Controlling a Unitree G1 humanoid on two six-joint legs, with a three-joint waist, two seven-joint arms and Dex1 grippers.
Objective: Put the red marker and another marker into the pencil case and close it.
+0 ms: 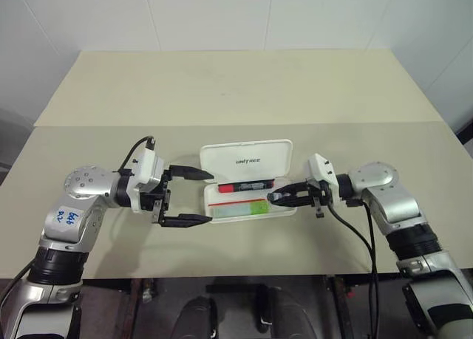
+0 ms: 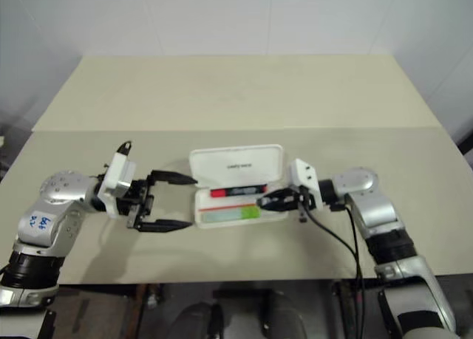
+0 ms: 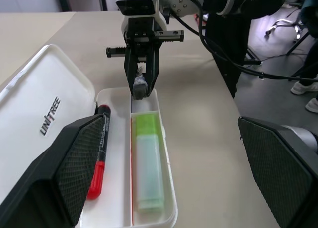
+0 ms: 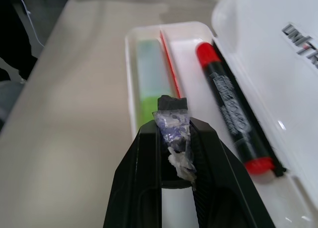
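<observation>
Hovering over the right end of the tray, the right gripper (image 1: 275, 197) is pressing its two black fingers together on a small dark object; the crumpled clear plastic at the tips is its wrapping. Just under those tips is lying the pale mint-green translucent highlighter with a lime-green end (image 3: 147, 161), resting in the near compartment of the flat white hard-plastic pencil case (image 1: 222, 215). Beside it, across a thin red divider, the slim black-barrelled marker with bright red caps (image 4: 232, 121) is sitting in the far compartment, next to the hinge. The lid (image 1: 248, 160), printed UNITREE, is standing open and leaning away toward the far side of the beige table (image 1: 222, 88).

At the case's opposite end, the left gripper (image 1: 198, 197) is holding its black fingers spread as wide as they go, empty, one fingertip near the lid's corner and the other near the tray's front corner, neither clearly touching.

Both pens appear to be stowed, but the filling step looks unfinished: the small wrapped object is still to go into the tray before the closing step. That calls for getting a finger behind the lid's far edge and swinging it forward over the tray while the other gripper is steadying the box, then pressing down until it latches.
</observation>
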